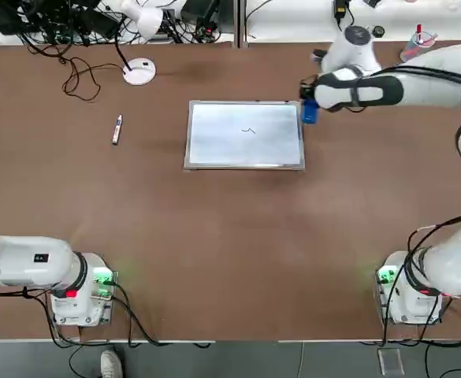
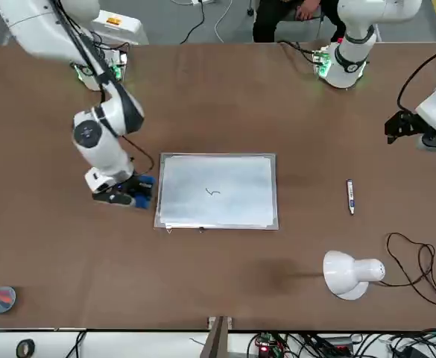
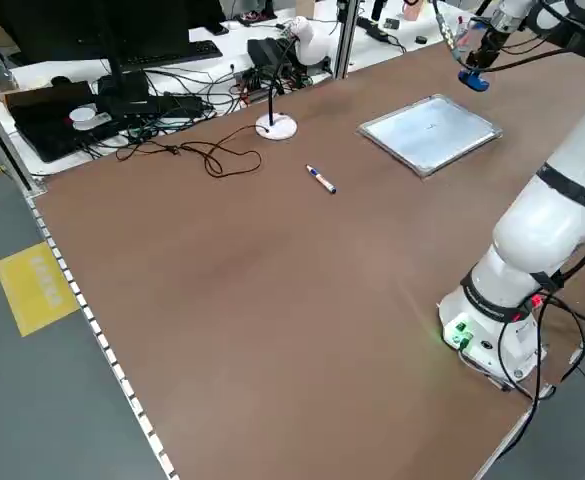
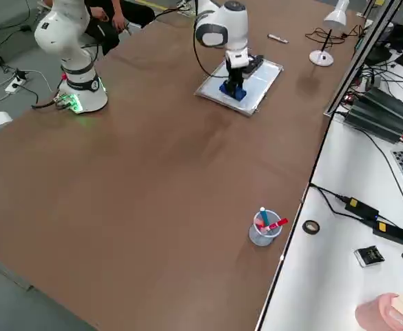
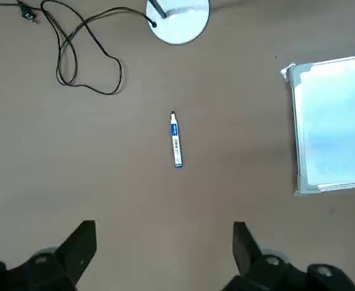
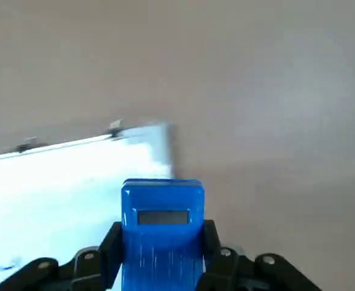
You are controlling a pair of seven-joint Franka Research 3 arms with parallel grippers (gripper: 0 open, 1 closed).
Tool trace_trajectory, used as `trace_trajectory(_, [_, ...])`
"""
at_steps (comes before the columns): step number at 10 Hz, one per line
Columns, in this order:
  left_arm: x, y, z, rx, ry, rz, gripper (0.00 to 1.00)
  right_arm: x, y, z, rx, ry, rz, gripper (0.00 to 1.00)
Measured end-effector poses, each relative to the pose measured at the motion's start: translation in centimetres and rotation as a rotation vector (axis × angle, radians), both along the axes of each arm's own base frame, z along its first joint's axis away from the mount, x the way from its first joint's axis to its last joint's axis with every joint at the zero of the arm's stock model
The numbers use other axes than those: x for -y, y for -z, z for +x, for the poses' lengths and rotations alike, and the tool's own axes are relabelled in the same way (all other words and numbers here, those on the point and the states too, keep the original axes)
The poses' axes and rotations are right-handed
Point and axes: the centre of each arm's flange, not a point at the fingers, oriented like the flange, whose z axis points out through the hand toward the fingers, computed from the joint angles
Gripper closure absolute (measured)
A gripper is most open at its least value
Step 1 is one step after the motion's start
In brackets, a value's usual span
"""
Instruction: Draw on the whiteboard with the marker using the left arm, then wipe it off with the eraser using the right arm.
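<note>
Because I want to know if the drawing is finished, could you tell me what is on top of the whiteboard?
The whiteboard bears one short dark squiggle near its middle. Its underside and the table beneath are covered.

brown table (image 1: pixel 167 236), grey floor (image 3: pixel 62 400), white side desk (image 4: pixel 311 289).

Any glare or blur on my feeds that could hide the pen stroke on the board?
Right wrist view: bright glare washes over much of the whiteboard, and the picture looks soft, the stroke a small smudge. Left wrist view: a pale sheen on the board, marker crisp. Top and front views: little glare, stroke readable.
</note>
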Motion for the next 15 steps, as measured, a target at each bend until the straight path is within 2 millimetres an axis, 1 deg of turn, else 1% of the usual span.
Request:
trace_trajectory(2, [0.0, -0.1, 0.1, 0.009, 0.002, -0.002, 0.00, -3.9, -0.8, -1.4, 0.008, 0.002, 0.021, 0.44])
trace_trajectory(4, [0.0, -0.1, 0.2, 0.017, 0.002, -0.003, 0.00, -6.5, -0.9, -2.4, 0.016, 0.005, 0.039, 0.44])
trace_trajectory(6, [-0.1, -0.1, 0.3, 0.021, 0.000, -0.004, 0.00, -8.4, -0.1, -2.9, 0.027, -0.005, 0.055, 0.44])
trace_trajectory(8, [-0.3, -0.1, 0.4, 0.022, -0.003, -0.005, 0.00, -10.1, 1.4, -3.4, 0.022, -0.030, 0.054, 0.44])
trace_trajectory(10, [-0.5, -0.1, 0.4, 0.023, -0.007, -0.005, 0.00, -11.3, 2.4, -3.5, 0.022, -0.047, 0.053, 0.44])
trace_trajectory(13, [-0.8, -0.2, 0.5, 0.026, -0.012, -0.005, 0.00, -11.7, 3.3, -3.4, 0.018, -0.055, 0.046, 0.44])
trace_trajectory(15, [-0.9, -0.4, 0.5, 0.029, -0.016, -0.011, 0.00, -11.9, 4.4, -3.4, 0.012, -0.058, 0.037, 0.44])
